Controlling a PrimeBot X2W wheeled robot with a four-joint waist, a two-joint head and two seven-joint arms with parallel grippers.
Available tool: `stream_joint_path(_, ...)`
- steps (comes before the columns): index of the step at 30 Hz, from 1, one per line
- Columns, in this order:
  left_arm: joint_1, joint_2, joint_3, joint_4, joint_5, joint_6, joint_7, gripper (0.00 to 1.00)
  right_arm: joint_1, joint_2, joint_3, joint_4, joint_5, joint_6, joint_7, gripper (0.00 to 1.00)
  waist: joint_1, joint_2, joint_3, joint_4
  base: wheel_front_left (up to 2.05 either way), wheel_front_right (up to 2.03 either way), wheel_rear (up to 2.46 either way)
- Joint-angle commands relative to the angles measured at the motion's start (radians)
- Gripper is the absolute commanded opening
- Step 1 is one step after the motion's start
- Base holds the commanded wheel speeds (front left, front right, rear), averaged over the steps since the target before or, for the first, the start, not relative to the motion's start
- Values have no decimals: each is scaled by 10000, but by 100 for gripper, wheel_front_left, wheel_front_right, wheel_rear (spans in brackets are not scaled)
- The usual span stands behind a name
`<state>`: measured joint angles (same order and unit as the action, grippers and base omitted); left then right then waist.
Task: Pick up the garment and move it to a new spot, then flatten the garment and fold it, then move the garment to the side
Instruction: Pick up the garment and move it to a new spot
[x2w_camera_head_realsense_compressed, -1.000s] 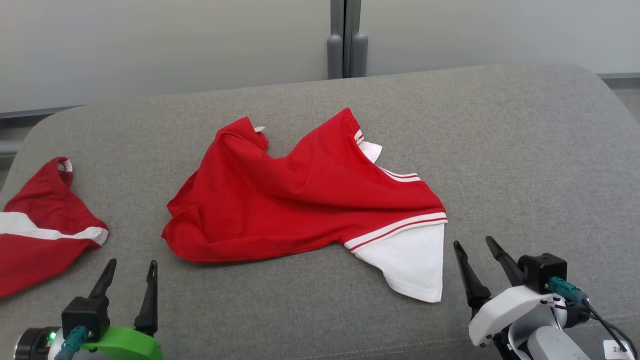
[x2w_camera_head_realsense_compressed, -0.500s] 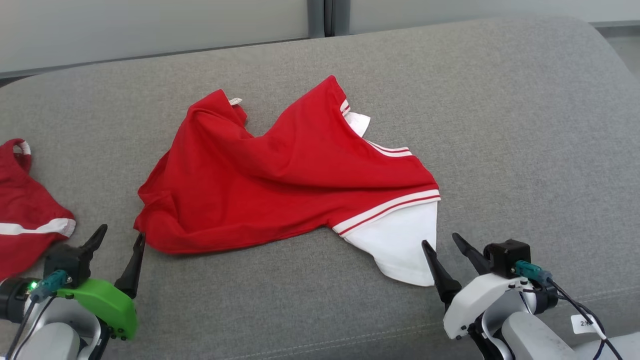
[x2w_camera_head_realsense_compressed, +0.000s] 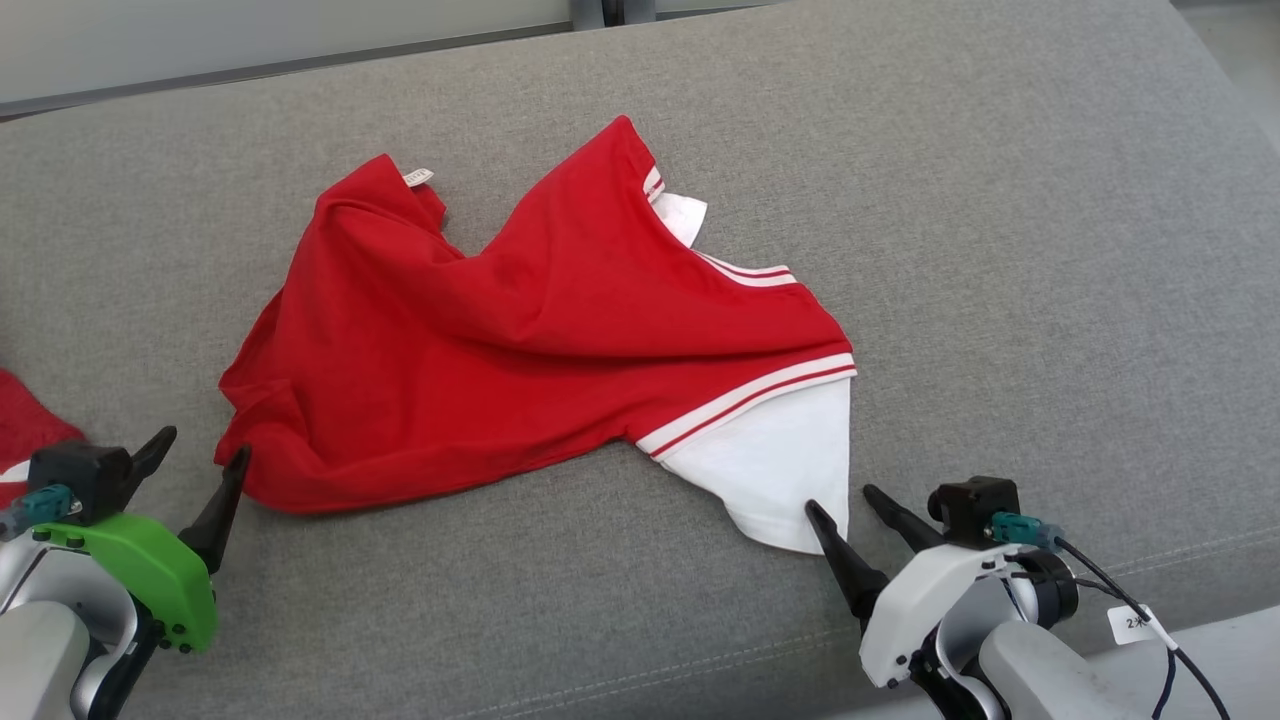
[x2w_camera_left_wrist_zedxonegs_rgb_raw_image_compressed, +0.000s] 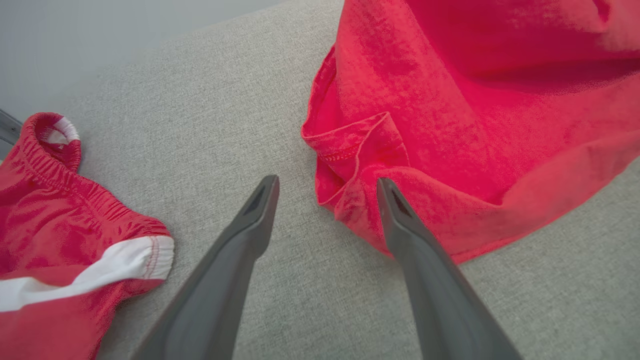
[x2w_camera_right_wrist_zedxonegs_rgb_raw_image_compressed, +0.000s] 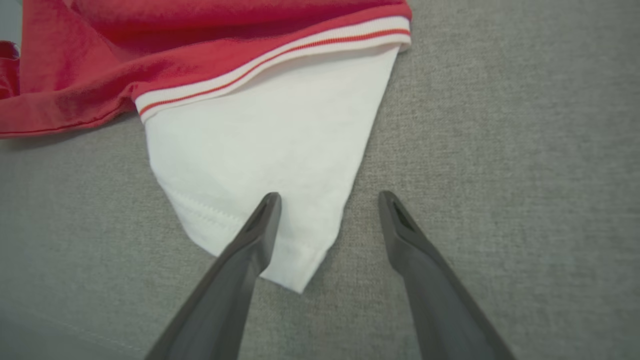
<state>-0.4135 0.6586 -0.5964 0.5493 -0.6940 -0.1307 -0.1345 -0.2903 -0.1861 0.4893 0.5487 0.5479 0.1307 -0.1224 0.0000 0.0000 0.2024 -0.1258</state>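
**Item:** garment (x2w_camera_head_realsense_compressed: 520, 330), a red shirt with a white, stripe-trimmed sleeve (x2w_camera_head_realsense_compressed: 780, 465). It is laid crumpled and unfolded on the grey fabric-covered bench (x2w_camera_head_realsense_compressed: 1000, 250).

**Step in hand:** judged to be the first, the pick-up. Nothing is lifted, flattened or folded yet. One claw is set at each end of the garment's near edge.

**Left claw** (x2w_camera_head_realsense_compressed: 206, 442): spread wide, nothing held. It is placed at the garment's near left corner. In the left wrist view one finger is seen over the bunched red hem (x2w_camera_left_wrist_zedxonegs_rgb_raw_image_compressed: 350, 150), the other over bare bench just beside it. Whether cloth is touched cannot be told.

**Right claw** (x2w_camera_head_realsense_compressed: 839, 498): spread wide, nothing held. The tip of the white sleeve is straddled, with one finger over the white cloth and the other over bare bench just beside the sleeve's edge.

**Next move, as judged:** each claw is to be lowered onto its corner, closed on the cloth, and both raised together. The left hem is doubled over, so all layers should be taken. The sleeve tip lies flat and may need pinching against the padding.

**Also listed:** a second red-and-white garment (x2w_camera_head_realsense_compressed: 25, 435), well apart to the left of the shirt, is to be left alone.
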Motion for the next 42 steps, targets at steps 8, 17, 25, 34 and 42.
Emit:
stream_joint_path(8, -454, 223, -1088, 539, -868, 9, -213, 100, -74, -313, 517, -204, 576, 1, 230, 100, 0, 0, 95, -102, 0, 0, 0)
stream_joint_path(17, -1002, -138, -1710, 1743, -309, 57, -947, 100, -114, -514, 730, -231, 852, -1, 73, 100, 0, 0, 312, 10, 0, 0, 0)
stream_joint_path(25, -1253, -653, -1845, 2321, 356, 383, -1240, 100, -41, -534, 725, -150, 867, -1, -30, 100, 0, 0, 333, 184, 0, 0, 0)
stream_joint_path(34, -1175, -954, -1642, 2394, 620, 284, -1317, 100, -9, -595, 704, -207, 878, -1, 30, 100, 0, 0, 313, 273, 0, 0, 0)
stream_joint_path(42, -897, -1144, -1271, 2214, 780, 179, -1299, 0, -15, -545, 823, -239, 920, 2, 132, 0, 0, 0, 327, 317, 0, 0, 0)
